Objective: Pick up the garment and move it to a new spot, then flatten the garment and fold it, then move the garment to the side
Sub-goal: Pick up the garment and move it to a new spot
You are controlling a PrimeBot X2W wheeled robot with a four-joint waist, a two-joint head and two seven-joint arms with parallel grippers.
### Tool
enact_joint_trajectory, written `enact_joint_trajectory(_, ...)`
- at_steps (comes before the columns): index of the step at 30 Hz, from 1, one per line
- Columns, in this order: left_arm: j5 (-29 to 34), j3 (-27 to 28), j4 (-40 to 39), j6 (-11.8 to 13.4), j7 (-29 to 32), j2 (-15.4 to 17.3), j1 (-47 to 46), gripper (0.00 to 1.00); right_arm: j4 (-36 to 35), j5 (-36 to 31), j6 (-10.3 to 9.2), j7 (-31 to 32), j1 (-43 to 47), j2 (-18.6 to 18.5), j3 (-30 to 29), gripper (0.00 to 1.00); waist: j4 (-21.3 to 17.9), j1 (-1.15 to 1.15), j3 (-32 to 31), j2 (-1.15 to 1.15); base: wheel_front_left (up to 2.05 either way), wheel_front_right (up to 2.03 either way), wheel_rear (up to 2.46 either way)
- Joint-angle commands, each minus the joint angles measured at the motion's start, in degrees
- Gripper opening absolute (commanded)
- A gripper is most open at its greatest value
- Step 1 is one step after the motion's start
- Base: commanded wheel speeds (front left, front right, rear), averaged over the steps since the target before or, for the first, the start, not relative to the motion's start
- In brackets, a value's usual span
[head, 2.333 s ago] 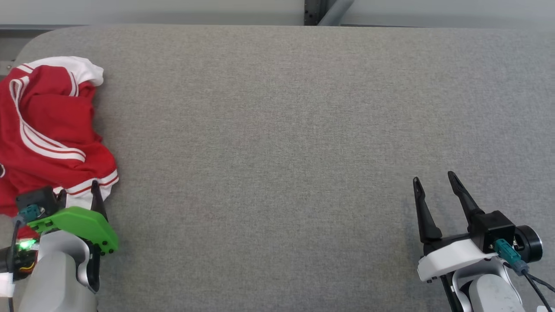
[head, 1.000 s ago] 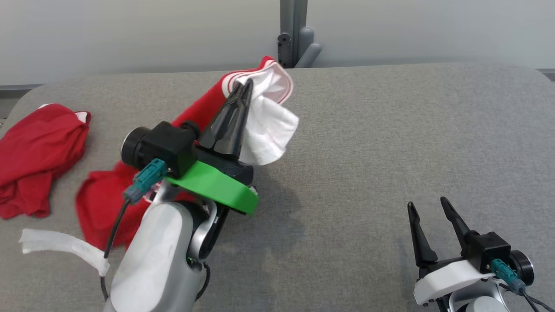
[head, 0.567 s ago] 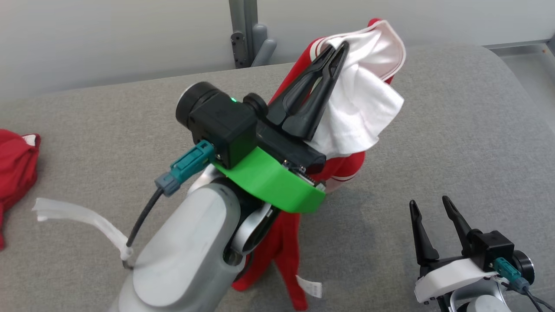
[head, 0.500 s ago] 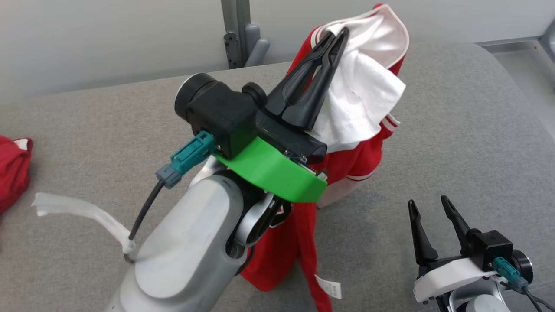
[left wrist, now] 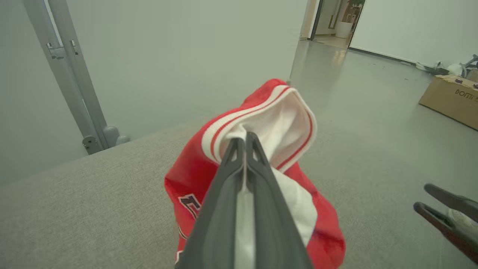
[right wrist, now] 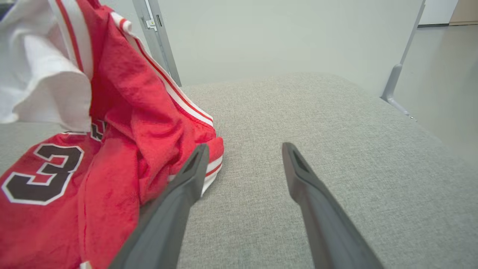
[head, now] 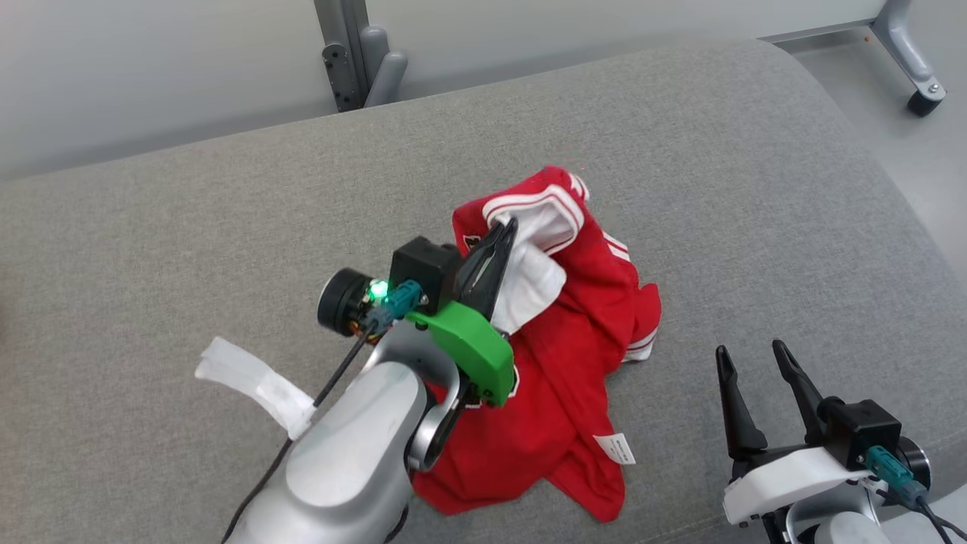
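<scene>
The garment (head: 574,355) is a red jersey with white trim, a white lining and a dark number; it lies crumpled on the grey table (head: 189,227), right of centre. My left gripper (head: 508,225) is shut on its striped white-lined edge, holding that part just above the heap. In the left wrist view the left gripper (left wrist: 245,135) pinches the white fabric of the garment (left wrist: 283,119). My right gripper (head: 748,349) stands open at the lower right, a little right of the cloth. In the right wrist view the right gripper (right wrist: 242,149) is open, the garment (right wrist: 112,142) at its left finger.
A white tape strip (head: 253,381) hangs from the left arm's cable. The table's rounded right edge (head: 914,227) drops to the floor, where a wheeled frame leg (head: 918,94) stands. A grey post (head: 347,53) rises behind the table. A cardboard box (left wrist: 450,101) sits on the floor.
The head camera has turned to the right. My left gripper has come down, lowering the garment from hanging in the air to a heap on the table. The right gripper has moved a short way.
</scene>
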Motion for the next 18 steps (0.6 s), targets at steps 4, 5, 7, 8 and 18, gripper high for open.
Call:
enact_joint_trajectory(4,-1.24,-1.30,7.11,-1.19,-2.62,0.21,1.57,0.00,0.21,-0.05,-0.02,-0.18,0.06,-0.17,-0.45,1.00,0.62,0.00,0.88,0.00,0.00,0.00,0.00)
enact_joint_trajectory(5,-1.59,-1.46,8.82,-1.29,-3.54,0.18,1.70,0.00,0.20,-0.12,-0.02,-0.18,-0.10,-0.17,-0.41,1.00,0.79,0.00,0.96,0.00,0.00,0.00,0.00)
enact_joint_trajectory(7,-1.68,-2.13,12.11,-1.62,-4.86,0.14,1.78,0.00,0.12,-0.32,-0.02,-0.18,-0.38,-0.17,-0.23,1.00,1.12,0.00,1.06,0.00,0.00,0.00,0.00)
enact_joint_trajectory(8,-1.86,-2.31,13.51,-1.62,-5.53,0.11,1.67,0.00,0.16,-0.44,-0.01,-0.18,-0.54,-0.18,-0.07,1.00,1.26,0.00,1.09,0.00,0.00,0.00,0.00)
enact_joint_trajectory(18,-7.13,-5.97,17.14,-1.75,-8.71,0.08,0.32,0.00,0.67,-1.03,-0.02,-0.18,-0.58,-0.17,0.12,1.00,2.96,0.00,0.42,0.00,0.00,0.00,0.00)
